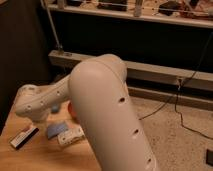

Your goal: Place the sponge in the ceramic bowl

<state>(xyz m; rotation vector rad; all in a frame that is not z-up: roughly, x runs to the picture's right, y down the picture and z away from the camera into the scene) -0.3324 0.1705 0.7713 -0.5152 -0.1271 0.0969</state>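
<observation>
A wooden bench (35, 159) fills the lower left. At its left edge lies a flat black-and-white object (23, 137). Above it hangs the rounded end of the white robot arm (31, 102). The gripper sits at that end, hidden beneath the joint, above the left part of the bench and near the sponge; whether it is spread or closed cannot be told.

Just right of that, the sponge (54, 130), a small pale blue block, lies flat on the bench, outside the bowl and held by nothing. A white bottle (71, 136) lies on its side close against the sponge's right end. Behind the two, only a sliver of the orange-red bowl (72, 110) shows past the arm, with a blue shape (55, 107) to its left.

The sponge looks soft and light, likely to squash rather than slip. A pinch across its narrow width, kept away from the bottle end, seems safest.

The arm's bulky upper part fills the middle. To the right are speckled floor (180, 135) and a trailing black cable (175, 107).
</observation>
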